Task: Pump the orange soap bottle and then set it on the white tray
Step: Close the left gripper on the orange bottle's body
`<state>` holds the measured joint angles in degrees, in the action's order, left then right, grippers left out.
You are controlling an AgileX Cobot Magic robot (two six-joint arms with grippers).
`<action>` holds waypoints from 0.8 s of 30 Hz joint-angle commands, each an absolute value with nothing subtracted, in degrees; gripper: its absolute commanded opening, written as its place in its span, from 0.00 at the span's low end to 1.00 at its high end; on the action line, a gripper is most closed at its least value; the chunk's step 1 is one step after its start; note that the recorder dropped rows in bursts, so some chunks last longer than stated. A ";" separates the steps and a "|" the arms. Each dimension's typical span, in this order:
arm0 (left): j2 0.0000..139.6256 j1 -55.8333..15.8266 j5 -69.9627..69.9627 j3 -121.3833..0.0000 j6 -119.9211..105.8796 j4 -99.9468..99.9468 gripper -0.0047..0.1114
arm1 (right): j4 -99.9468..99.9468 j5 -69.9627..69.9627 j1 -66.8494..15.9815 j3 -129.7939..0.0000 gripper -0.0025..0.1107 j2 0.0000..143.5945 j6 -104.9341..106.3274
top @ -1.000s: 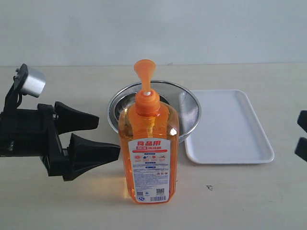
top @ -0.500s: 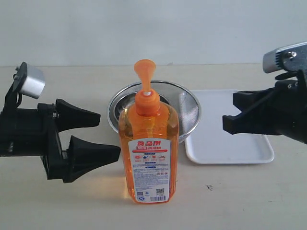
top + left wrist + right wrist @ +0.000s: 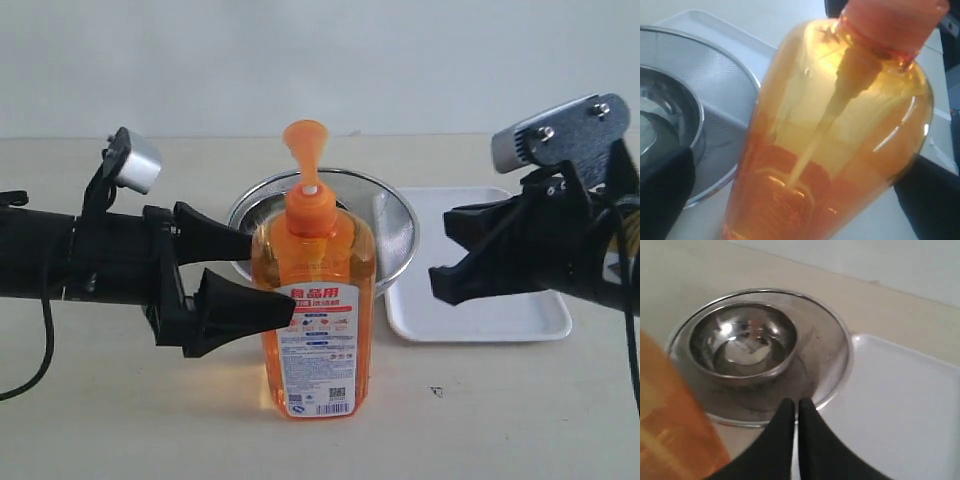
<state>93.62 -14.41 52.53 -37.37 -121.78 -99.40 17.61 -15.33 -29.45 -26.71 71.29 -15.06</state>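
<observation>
Nothing's done yet imo: the orange soap bottle (image 3: pixel 312 300) stands on the tabletop (image 3: pixel 480 420) in front of the steel bowl (image 3: pixel 395 215), off the white tray (image 3: pixel 480 318). The left hand (image 3: pixel 270 272) is spread either side of the bottle's shoulder, not clearly gripping. The right hand (image 3: pixel 793 407), fingers pressed together, hovers near the tray, so pumping and placing both remain.

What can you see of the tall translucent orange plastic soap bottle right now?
The orange soap bottle is translucent plastic, mostly full of orange liquid, with an orange pump head raised on a white stem and a white-red printed label. It stands upright on the beige table, in front of the round steel bowl, not on the white tray. The left gripper straddles its shoulder, jaws open; contact is unclear.
</observation>
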 commanded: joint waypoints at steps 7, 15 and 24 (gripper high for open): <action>95.77 -16.90 58.72 -40.05 -122.14 -99.95 0.90 | 30.82 -17.65 -37.10 -26.92 0.02 71.36 -21.03; 95.77 -17.37 58.89 -40.05 -122.14 -99.95 0.90 | 30.82 -22.98 -37.10 -26.92 0.02 71.46 -21.03; 97.34 -17.38 58.76 -40.05 -122.14 -99.95 0.90 | 31.05 -22.87 -37.10 -26.92 0.02 71.46 -21.14</action>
<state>95.99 -17.11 57.54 -39.83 -121.90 -99.62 30.48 -21.82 -36.94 -26.71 71.32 -21.12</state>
